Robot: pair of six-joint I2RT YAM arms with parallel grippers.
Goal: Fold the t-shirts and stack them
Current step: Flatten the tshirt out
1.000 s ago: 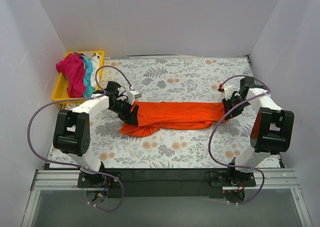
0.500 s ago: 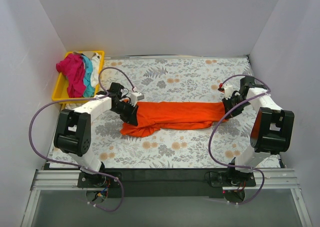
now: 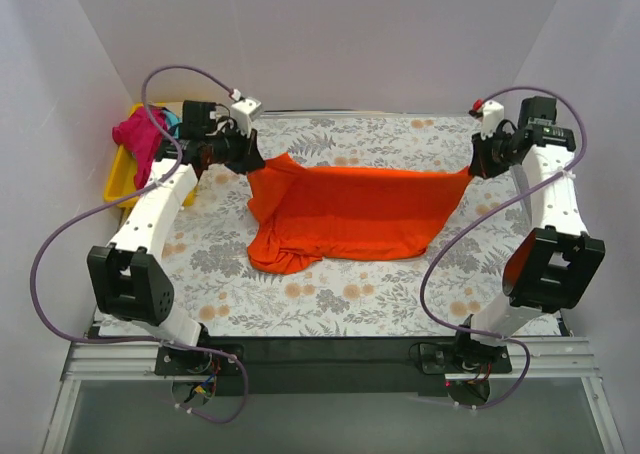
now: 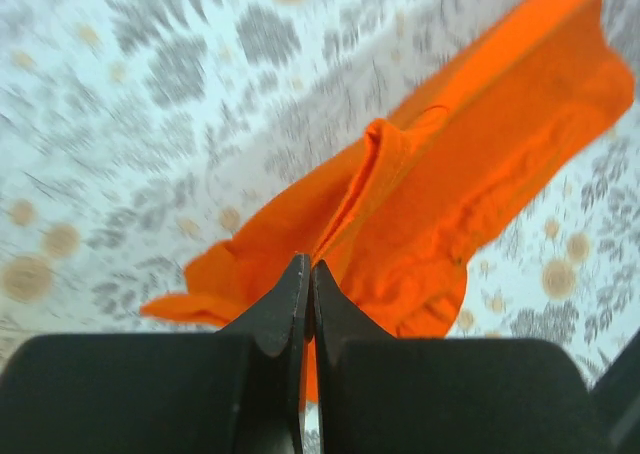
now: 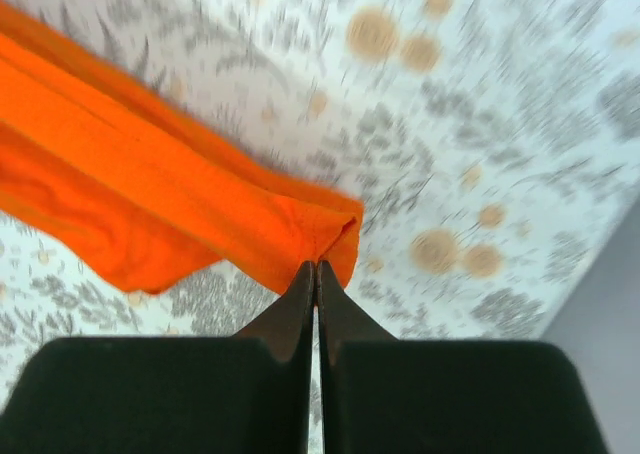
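As the orange t-shirt hangs, the tray (yellow) holds magenta cloth.

The orange shirt stretches across the worktop; bare strips lie behind and in front; a yellow tray blocks the far-left corner

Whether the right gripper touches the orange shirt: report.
Touching. The right wrist view shows the right gripper shut on a corner of the orange shirt.
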